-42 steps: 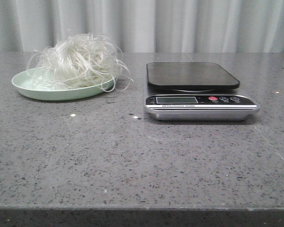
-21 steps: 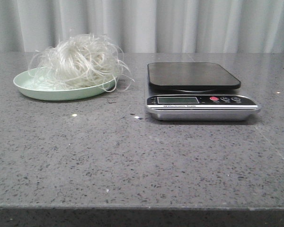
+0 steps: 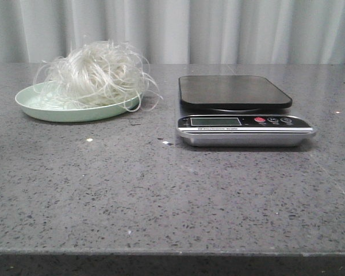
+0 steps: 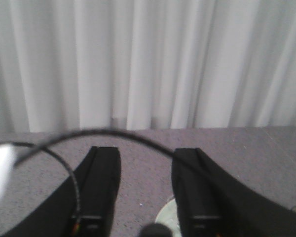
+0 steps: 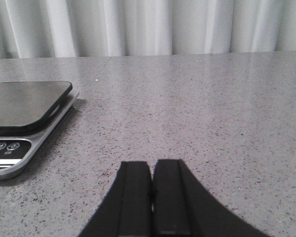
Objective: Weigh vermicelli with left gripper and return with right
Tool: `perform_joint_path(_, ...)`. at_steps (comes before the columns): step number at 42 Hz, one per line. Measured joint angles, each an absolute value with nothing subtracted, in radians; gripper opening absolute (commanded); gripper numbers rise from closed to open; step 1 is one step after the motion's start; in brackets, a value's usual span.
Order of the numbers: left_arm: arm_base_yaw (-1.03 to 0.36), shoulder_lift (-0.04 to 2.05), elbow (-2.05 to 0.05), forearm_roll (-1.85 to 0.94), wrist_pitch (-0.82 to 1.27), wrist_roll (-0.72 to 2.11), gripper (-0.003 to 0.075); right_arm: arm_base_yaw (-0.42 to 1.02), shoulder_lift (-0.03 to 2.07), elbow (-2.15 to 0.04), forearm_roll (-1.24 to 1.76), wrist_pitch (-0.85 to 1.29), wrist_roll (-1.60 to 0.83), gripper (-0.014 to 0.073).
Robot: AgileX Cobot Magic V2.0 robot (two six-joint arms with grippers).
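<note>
The vermicelli (image 3: 98, 72) is a fluffy white tangle heaped on a pale green plate (image 3: 57, 113) at the table's back left. Neither gripper shows in the front view. In the left wrist view my left gripper (image 4: 146, 153) hangs open above the grey table, nothing between its black fingers. A pale sliver of the plate (image 4: 167, 217) peeks out beside one finger. The right wrist view shows my right gripper (image 5: 151, 164) shut and empty, low over the table, with the scale (image 5: 24, 106) off to its side.
A digital kitchen scale (image 3: 241, 123) with an empty black platform (image 3: 233, 91) stands right of the plate. A grey-white curtain (image 3: 190, 29) closes off the far edge. A thin black cable (image 4: 118, 133) arcs across the left wrist view.
The front view shifts by a few pixels between frames. Plate, vermicelli and scale keep their places.
</note>
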State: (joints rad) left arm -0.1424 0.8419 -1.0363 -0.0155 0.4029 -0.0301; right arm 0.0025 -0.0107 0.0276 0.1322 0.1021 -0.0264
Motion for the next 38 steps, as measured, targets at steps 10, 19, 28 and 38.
perform_joint_path(10, -0.227, 1.031, -1.152, -0.022, 0.511, -0.022, 0.0571, 0.002, -0.011, 0.028, 0.132, 0.102, -0.026, 0.0151)
perform_joint_path(19, -0.231, 1.224, -1.316, -0.147, 0.701, 0.120, 0.0604, 0.002, -0.011, 0.028, 0.132, 0.102, -0.026, 0.0151)
perform_joint_path(28, -0.231, 1.427, -1.479, -0.284, 0.877, 0.250, 0.0610, 0.002, -0.011, 0.028, 0.132, 0.102, -0.026, 0.0151)
perform_joint_path(38, -0.231, 1.608, -1.565, -0.305, 0.950, 0.284, 0.0654, 0.002, -0.011, 0.028, 0.132, 0.102, -0.026, 0.0151)
